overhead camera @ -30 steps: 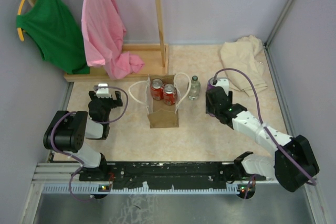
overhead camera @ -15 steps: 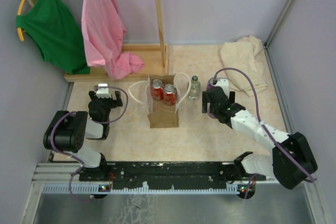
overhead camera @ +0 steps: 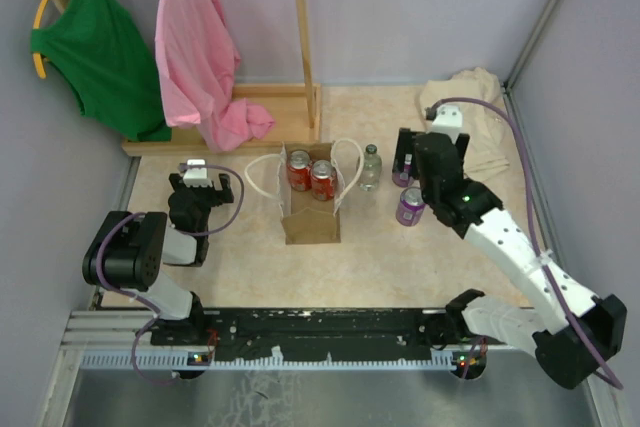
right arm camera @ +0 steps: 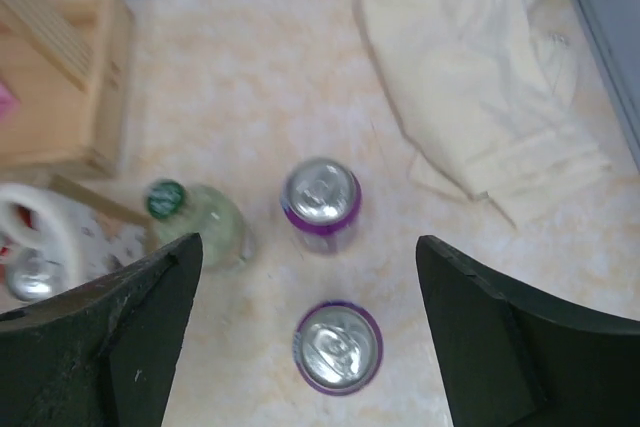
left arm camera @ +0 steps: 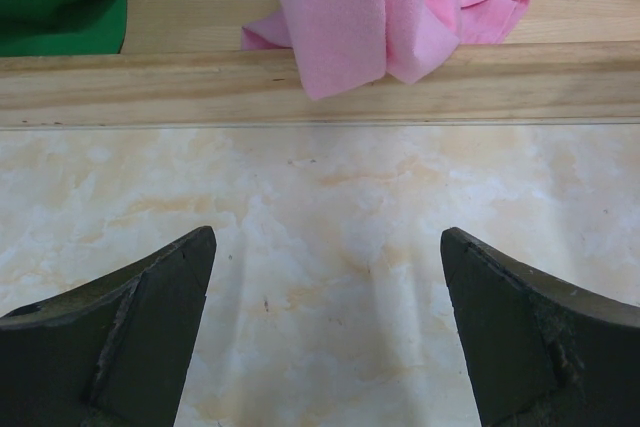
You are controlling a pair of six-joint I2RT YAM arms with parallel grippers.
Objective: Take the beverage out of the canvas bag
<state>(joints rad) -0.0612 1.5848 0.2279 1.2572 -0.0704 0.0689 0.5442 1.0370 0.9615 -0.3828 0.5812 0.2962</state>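
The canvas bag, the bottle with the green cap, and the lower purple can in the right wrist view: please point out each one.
canvas bag (overhead camera: 311, 228), top external view, on its tan front wall.
bottle (right arm camera: 166, 199), right wrist view, on its green cap.
purple can (right arm camera: 338, 345), right wrist view, on its silver lid.

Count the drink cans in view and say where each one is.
4. Two red cans stand side by side in the canvas bag; two purple cans stand outside, right of the bottle. Others may hide deeper inside.
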